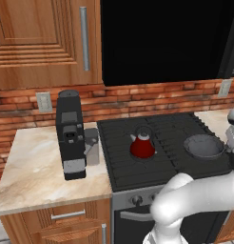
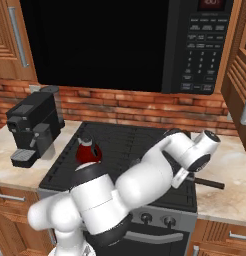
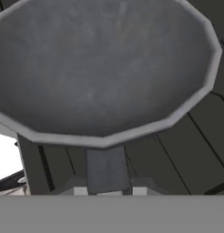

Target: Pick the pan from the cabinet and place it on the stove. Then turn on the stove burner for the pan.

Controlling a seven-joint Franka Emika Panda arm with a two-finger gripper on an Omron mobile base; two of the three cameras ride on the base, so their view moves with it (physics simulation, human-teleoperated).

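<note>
The dark grey pan (image 1: 203,146) sits low over the right front grates of the black stove (image 1: 138,164). In the hand view the pan (image 3: 104,68) is seen close up, and its handle (image 3: 107,170) runs down between the finger tips of my gripper (image 3: 107,191), which is shut on it. From the left base my gripper (image 1: 232,143) is at the right edge, beside the pan. From the right base my arm hides the pan's bowl; only the handle's end (image 2: 211,183) pokes out. A wooden cabinet door (image 2: 240,75) hangs open at upper right.
A red kettle (image 1: 142,145) stands on the stove's left grates. A black coffee machine (image 1: 70,133) is on the marble counter (image 1: 33,167) to the left. The black microwave (image 2: 120,40) hangs above the stove. Round knobs (image 2: 145,217) line the steel front.
</note>
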